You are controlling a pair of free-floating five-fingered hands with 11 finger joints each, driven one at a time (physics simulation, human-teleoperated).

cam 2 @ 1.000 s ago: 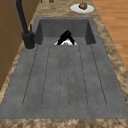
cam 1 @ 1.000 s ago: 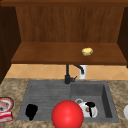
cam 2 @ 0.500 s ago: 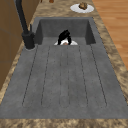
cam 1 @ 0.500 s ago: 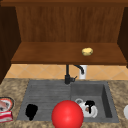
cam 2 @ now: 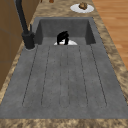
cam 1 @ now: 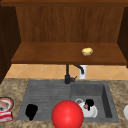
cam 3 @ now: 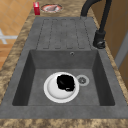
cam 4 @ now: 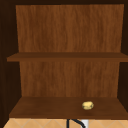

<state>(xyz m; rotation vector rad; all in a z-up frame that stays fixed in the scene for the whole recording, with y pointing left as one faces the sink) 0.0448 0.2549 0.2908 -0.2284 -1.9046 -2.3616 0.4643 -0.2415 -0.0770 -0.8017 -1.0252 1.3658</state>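
My right hand [cam 1: 89, 103] is down in the sink basin [cam 1: 106, 100], resting over a white plate [cam 1: 92, 112] on the basin floor. The left side view has this hand [cam 2: 62, 37] arched on the plate [cam 2: 70, 43]. From the right side the same hand [cam 3: 65, 82] covers the plate's [cam 3: 53, 91] far right part, beside the drain [cam 3: 82, 80]. My left hand [cam 1: 31, 111] hangs over the ribbed drainboard [cam 1: 47, 92], fingers relaxed and pointing down, holding nothing. A big red ball [cam 1: 67, 114] shows in front of the sink in the front view, between the two hands.
A black faucet [cam 1: 67, 75] stands behind the sink. A small yellow lump [cam 1: 87, 51] lies on the wooden shelf [cam 1: 50, 56] above. A red box [cam 3: 36, 8] and a plate of food [cam 3: 51, 8] sit left of the drainboard. Another plate [cam 2: 82, 7] holds food on the right counter.
The right hand has shifted slightly over the white plate, toward the basin's back. The left hand and the red ball have not moved.
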